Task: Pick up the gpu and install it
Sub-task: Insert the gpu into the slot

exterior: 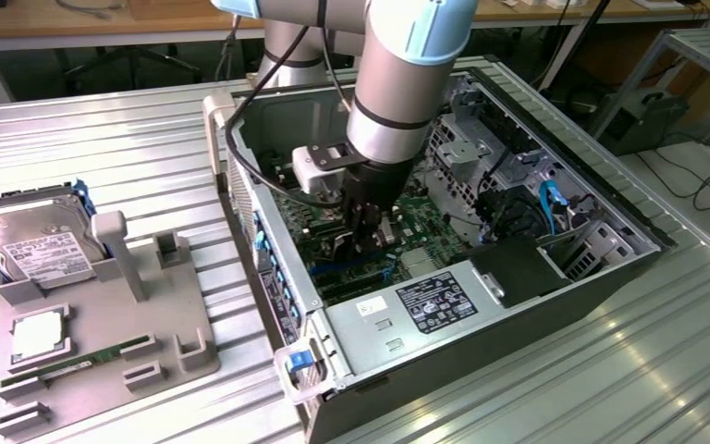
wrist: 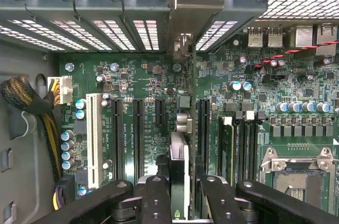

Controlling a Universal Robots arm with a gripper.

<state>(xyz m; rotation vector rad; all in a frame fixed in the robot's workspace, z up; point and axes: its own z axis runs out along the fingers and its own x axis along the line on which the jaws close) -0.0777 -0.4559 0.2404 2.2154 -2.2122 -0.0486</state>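
While the ribbed metal counter (exterior: 121,157) spreads under everything, the open computer case (exterior: 602,277) lies on it with its side off, and the arm (exterior: 398,83) reaches down into it from above. Well off from the fingers, toward the exterior view's left, a grey parts holder (exterior: 108,351) sits on the counter carrying a silver hard drive (exterior: 34,245) with a white label, a square chip (exterior: 37,338) and a narrow green RAM stick (exterior: 78,368).

Inside the case, the green motherboard (wrist: 153,83) lies directly beneath the fingers, with the silver power supply (exterior: 417,310) just beside them toward the near edge of the case. In the wrist view a white slot (wrist: 94,140) and several black expansion slots (wrist: 117,139) run side by side on the board, the empty processor socket (wrist: 299,173) off to one side, and the slotted rear wall of the case (wrist: 79,30) beyond.

The gripper (wrist: 180,192) hangs low over the board, and its black fingers (wrist: 156,200) are clamped on the gpu (wrist: 179,176), which is held edge-on between them: a thin upright card, its silver bracket (wrist: 188,7) reaching to the rear wall. The card stands right along a black slot; whether it is seated there cannot be told.
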